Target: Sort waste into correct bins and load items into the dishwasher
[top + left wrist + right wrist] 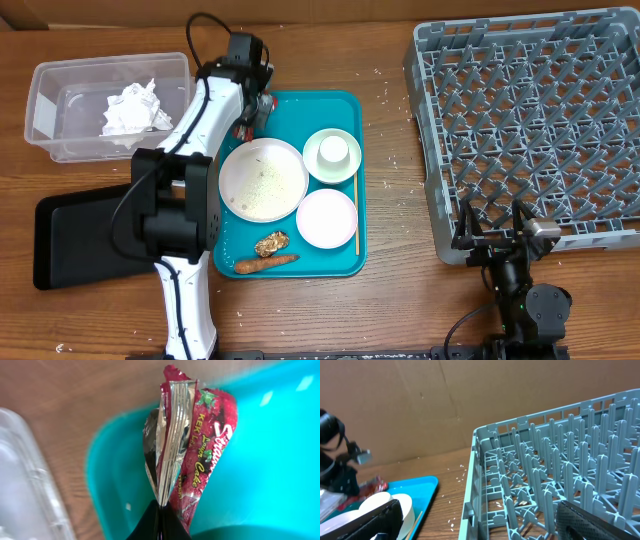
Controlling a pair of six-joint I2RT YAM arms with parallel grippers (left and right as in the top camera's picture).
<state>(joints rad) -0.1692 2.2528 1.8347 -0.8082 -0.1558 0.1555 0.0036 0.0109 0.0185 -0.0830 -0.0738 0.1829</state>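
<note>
Left wrist: left fingers (145, 529) pinch the red wrapper (200, 460) endwise, its length pointing straight away.

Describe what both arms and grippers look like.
The left arm has white shells, black joint housings and looping black cables. The right arm is black, with a grey block by its wrist. The left gripper and right gripper have black fingers.

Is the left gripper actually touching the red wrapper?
Touching. In the left wrist view the left gripper pinches the wrapper by its bottom edge, jaws shut.
</note>
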